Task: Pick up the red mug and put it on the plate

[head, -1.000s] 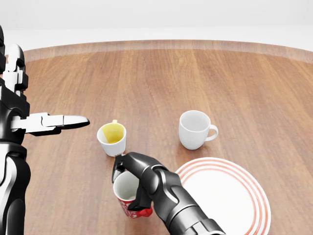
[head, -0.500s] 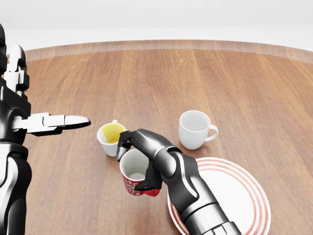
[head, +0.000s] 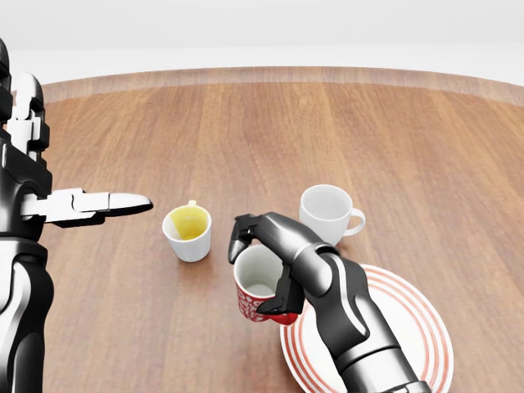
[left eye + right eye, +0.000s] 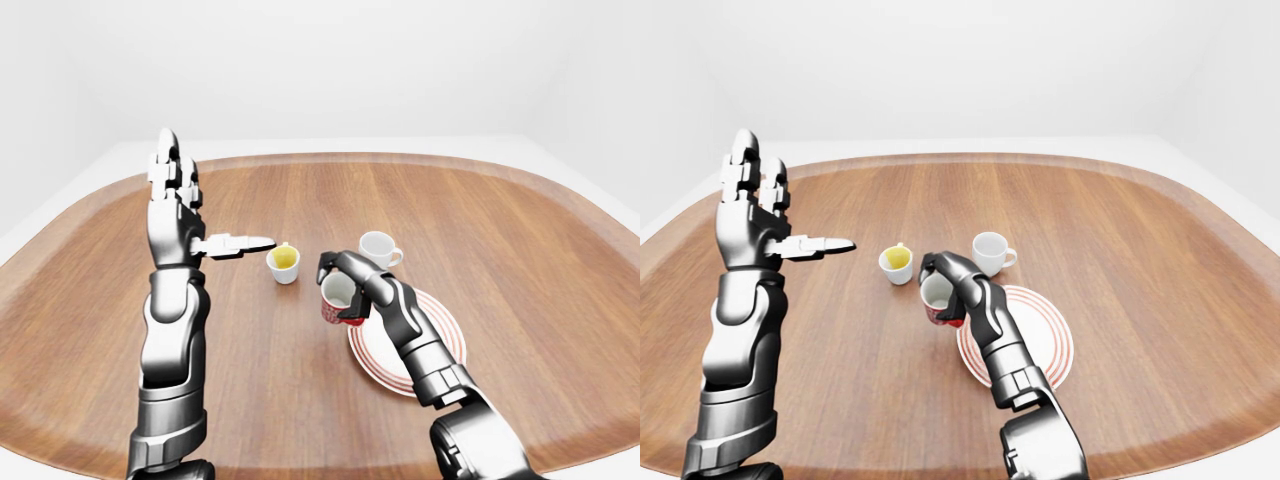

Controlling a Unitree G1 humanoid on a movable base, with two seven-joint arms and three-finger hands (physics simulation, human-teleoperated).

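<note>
The red mug [image 3: 255,288] has a white inside and a patterned red wall. My right hand [image 3: 266,270] is shut on it and holds it above the table, just left of the plate's left rim. The plate [image 3: 409,327] is white with red rings and lies at the lower right of the head view. My left hand [image 3: 78,205] is open and raised at the left, fingers pointing up and thumb pointing right, away from the mug.
A white cup with a yellow inside [image 3: 187,232] stands left of the red mug. A plain white cup [image 3: 327,214] stands above the plate. All rest on a round wooden table [image 3: 270,131].
My right hand has carried the red mug up and to the right, from the lower middle of the head view to the plate's left rim. The left arm has not moved.
</note>
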